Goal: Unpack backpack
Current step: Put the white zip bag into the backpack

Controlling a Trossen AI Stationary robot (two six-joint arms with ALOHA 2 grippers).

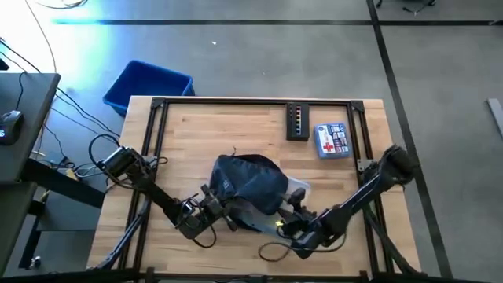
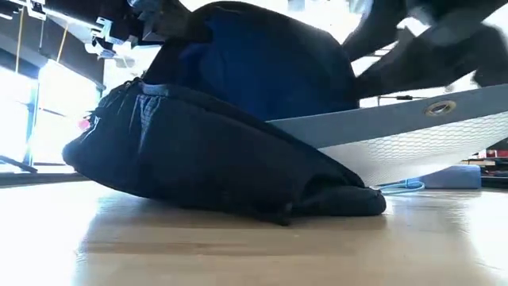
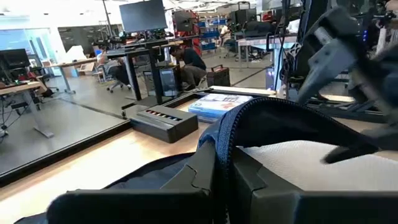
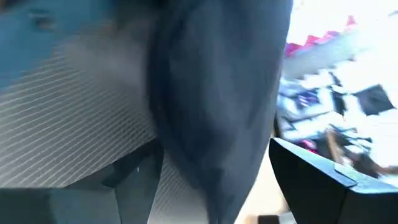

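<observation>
High view: both grippers' fingers pinch backpack (image 1: 250, 182); kit (image 1: 332, 141) label unreadable, apparently.

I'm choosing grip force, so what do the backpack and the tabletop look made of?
The backpack looks like soft woven navy fabric, matte: it sags and creases, with a zipper edge pinched in the left gripper. The tabletop looks like pale wood, smooth with a slight sheen; plank lines show and it faintly reflects the bag.

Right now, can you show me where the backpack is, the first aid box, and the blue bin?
backpack (image 1: 250, 182), high view, middle of its navy top.
first aid box (image 1: 331, 141), high view, centre of its printed lid.
blue bin (image 1: 147, 85), high view, inside of the bin beside the table.
</observation>
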